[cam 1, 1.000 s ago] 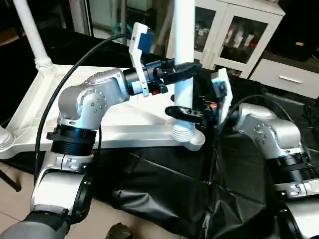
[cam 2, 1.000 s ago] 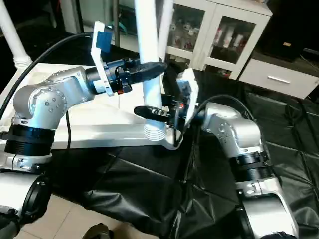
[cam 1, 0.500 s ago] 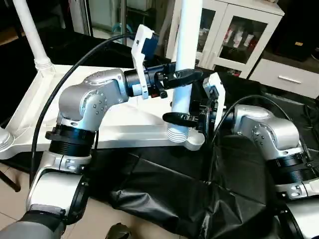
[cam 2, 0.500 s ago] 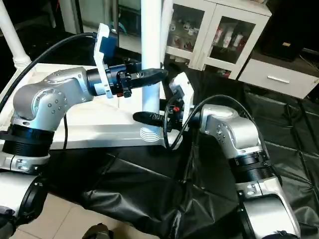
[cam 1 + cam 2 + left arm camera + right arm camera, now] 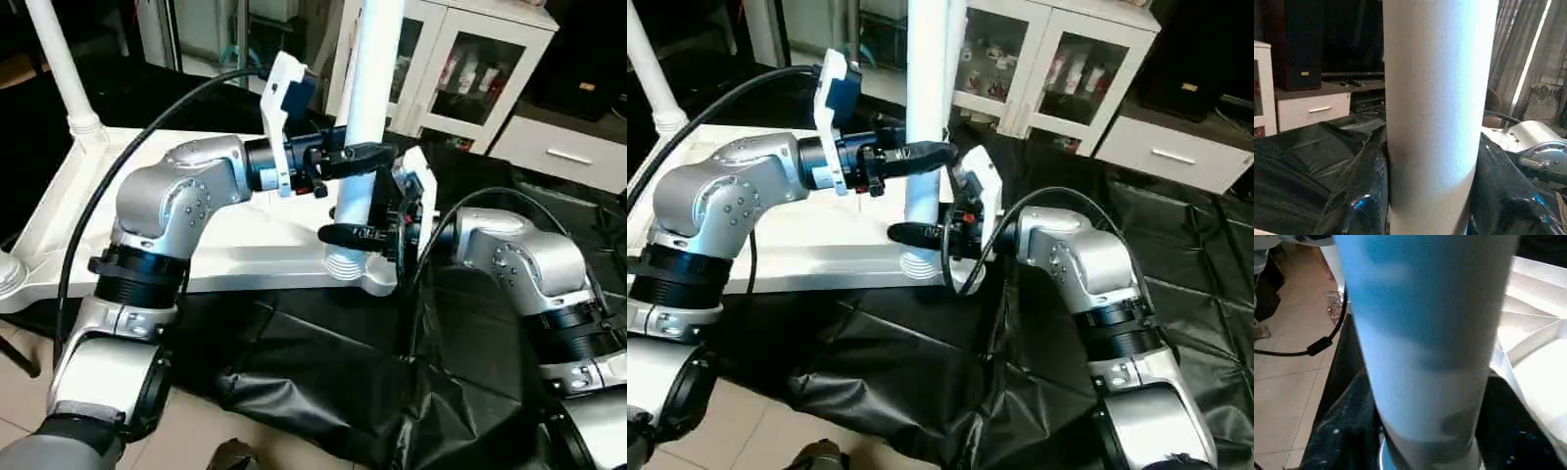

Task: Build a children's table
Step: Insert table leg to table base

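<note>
Upright white leg (image 5: 370, 98) stands in the tabletop's (image 5: 245, 230) near right corner socket (image 5: 358, 269). Left gripper (image 5: 367, 155) clamps the leg high; right gripper (image 5: 343, 235) grips it lower.

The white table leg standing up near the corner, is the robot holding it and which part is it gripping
Yes. Both grippers clamp the upright leg on its lower part: the left gripper higher up, the right gripper just above the ribbed end at the tabletop's corner socket.

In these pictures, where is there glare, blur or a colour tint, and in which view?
Left wrist view: the leg is soft and close, bright on one side, with daylight behind the curtains. Right wrist view: the leg looks blue-tinted and blurred, and the table top is overexposed. Eye views: sharper, with glints on the black cover.
</note>
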Controlling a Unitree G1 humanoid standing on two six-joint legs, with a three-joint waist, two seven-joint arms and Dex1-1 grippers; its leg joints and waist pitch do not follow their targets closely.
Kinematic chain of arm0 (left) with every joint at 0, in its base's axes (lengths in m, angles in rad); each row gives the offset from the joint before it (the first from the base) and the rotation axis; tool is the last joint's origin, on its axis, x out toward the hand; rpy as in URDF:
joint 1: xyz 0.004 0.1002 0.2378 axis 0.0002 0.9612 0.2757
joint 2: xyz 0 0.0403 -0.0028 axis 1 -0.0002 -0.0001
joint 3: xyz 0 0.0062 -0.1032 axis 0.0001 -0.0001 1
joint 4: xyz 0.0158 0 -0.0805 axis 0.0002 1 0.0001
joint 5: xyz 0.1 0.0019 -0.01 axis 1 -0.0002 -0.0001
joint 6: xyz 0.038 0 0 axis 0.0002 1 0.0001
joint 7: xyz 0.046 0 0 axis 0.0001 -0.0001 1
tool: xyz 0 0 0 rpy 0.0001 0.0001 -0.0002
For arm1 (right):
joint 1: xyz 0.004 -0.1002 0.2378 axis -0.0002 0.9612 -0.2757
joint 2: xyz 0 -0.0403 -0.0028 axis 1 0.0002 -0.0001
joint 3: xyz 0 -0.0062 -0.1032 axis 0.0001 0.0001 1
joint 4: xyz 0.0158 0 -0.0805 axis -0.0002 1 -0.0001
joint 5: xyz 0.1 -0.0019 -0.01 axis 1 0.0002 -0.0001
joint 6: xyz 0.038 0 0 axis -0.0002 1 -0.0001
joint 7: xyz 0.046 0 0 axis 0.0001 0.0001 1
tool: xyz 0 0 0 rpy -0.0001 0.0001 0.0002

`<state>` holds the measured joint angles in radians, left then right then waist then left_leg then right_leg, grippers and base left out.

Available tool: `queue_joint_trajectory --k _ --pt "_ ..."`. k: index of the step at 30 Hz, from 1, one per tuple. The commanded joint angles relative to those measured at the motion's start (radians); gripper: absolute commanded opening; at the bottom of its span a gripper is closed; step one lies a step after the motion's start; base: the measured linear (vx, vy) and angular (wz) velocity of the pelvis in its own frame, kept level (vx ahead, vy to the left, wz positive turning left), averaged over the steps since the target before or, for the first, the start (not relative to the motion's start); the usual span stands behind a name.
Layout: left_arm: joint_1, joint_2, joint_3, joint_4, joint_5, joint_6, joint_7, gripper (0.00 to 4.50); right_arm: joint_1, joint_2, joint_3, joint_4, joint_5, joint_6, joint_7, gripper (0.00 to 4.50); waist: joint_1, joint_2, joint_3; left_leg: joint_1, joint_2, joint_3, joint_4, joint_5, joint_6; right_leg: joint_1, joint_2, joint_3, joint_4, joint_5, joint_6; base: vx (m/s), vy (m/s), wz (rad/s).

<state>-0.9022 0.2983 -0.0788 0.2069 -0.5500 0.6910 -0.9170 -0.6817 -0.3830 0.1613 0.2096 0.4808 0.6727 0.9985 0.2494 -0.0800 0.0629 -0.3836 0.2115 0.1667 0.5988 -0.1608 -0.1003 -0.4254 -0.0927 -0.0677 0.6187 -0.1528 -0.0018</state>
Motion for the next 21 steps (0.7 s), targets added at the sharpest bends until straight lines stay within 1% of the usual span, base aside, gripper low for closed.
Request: queue_joint_trajectory --k 1,2,8,10,11,12,14,15,16,18,19,21 --pt "0.003 -0.004 -0.029 -0.035 0.005 0.001 -0.041 1.86 -0.013 -0.022 -0.005 -0.011 -0.012 0.015 0.007 2.13 -0.006 0.001 -0.083 0.020 0.010 0.006 -0.072 -0.209 -0.061 0.055 -0.047 0.034 -0.053 -0.212 -0.138 0.000 0.000 0.00" --pt "0.003 -0.004 -0.029 -0.035 0.005 0.001 -0.041 1.86 -0.013 -0.022 -0.005 -0.012 -0.012 0.015 0.007 2.02 -0.006 0.001 -0.083 0.019 0.010 0.006 -0.072 -0.208 -0.061 0.055 -0.047 0.034 -0.053 -0.209 -0.138 0.000 0.000 0.00" --pt "0.004 0.003 -0.043 -0.040 0.011 -0.002 -0.053 1.86 -0.010 -0.025 0.001 -0.012 -0.019 0.010 0.013 1.94 -0.006 0.002 -0.083 0.020 0.010 0.006 -0.072 -0.216 -0.064 0.054 -0.047 0.034 -0.053 -0.218 -0.138 0.000 0.000 0.00" --pt "0.007 0.012 -0.050 -0.041 0.029 -0.017 -0.053 1.86 -0.009 -0.023 0.005 -0.009 -0.026 0.003 0.013 1.93 -0.006 0.000 -0.082 0.019 0.010 0.006 -0.072 -0.214 -0.062 0.054 -0.047 0.034 -0.055 -0.223 -0.134 0.000 0.000 0.00" --pt "0.007 0.011 -0.046 -0.035 0.028 -0.007 -0.047 1.86 -0.009 -0.020 0.004 -0.005 -0.032 -0.004 0.008 1.93 -0.006 0.002 -0.082 0.019 0.010 0.006 -0.072 -0.215 -0.064 0.054 -0.047 0.034 -0.054 -0.225 -0.133 0.000 0.000 0.00" --pt "0.007 0.011 -0.043 -0.031 0.027 0.001 -0.043 2.21 -0.009 -0.018 0.003 -0.002 -0.037 -0.009 0.003 1.93 -0.006 0.000 -0.082 0.019 0.010 0.006 -0.072 -0.214 -0.065 0.054 -0.047 0.034 -0.053 -0.223 -0.134 0.000 0.000 0.00" --pt "0.005 0.014 -0.038 -0.029 0.029 0.011 -0.032 2.56 -0.008 -0.015 0.000 0.004 -0.041 -0.016 -0.003 1.93 -0.006 0.000 -0.082 0.019 0.009 0.006 -0.072 -0.215 -0.064 0.054 -0.047 0.034 -0.054 -0.226 -0.134 0.000 0.000 0.00" --pt "0.003 0.017 -0.034 -0.027 0.029 0.018 -0.024 2.56 -0.008 -0.013 -0.003 0.008 -0.044 -0.020 -0.007 1.93 -0.006 0.001 -0.082 0.019 0.010 0.005 -0.072 -0.217 -0.065 0.054 -0.047 0.034 -0.054 -0.231 -0.132 0.000 0.000 0.00" --pt "0.002 0.019 -0.025 -0.026 0.029 0.026 -0.009 2.58 -0.008 -0.011 -0.008 0.014 -0.047 -0.024 -0.016 1.92 -0.005 0.000 -0.081 0.020 0.009 0.006 -0.072 -0.220 -0.066 0.053 -0.047 0.034 -0.055 -0.234 -0.132 0.000 0.000 0.00" --pt "0.003 0.030 -0.005 -0.028 0.021 0.034 0.002 2.90 -0.012 -0.002 -0.023 0.036 -0.057 -0.042 -0.043 1.90 -0.005 0.002 -0.081 0.019 0.010 0.005 -0.073 -0.224 -0.071 0.052 -0.048 0.034 -0.054 -0.238 -0.133 0.000 0.000 0.00" --pt "0.004 0.033 0.002 -0.027 0.018 0.035 0.006 2.96 -0.014 0.002 -0.029 0.044 -0.062 -0.049 -0.055 1.90 -0.007 0.000 -0.082 0.019 0.008 0.005 -0.072 -0.230 -0.071 0.052 -0.048 0.034 -0.054 -0.245 -0.133 0.000 0.000 0.00" --pt "0.003 0.034 0.015 -0.021 0.017 0.030 0.009 3.10 -0.018 0.006 -0.037 0.059 -0.067 -0.060 -0.069 1.90 -0.005 0.001 -0.081 0.019 0.008 0.005 -0.072 -0.235 -0.072 0.051 -0.048 0.034 -0.055 -0.252 -0.132 0.000 0.000 0.00"
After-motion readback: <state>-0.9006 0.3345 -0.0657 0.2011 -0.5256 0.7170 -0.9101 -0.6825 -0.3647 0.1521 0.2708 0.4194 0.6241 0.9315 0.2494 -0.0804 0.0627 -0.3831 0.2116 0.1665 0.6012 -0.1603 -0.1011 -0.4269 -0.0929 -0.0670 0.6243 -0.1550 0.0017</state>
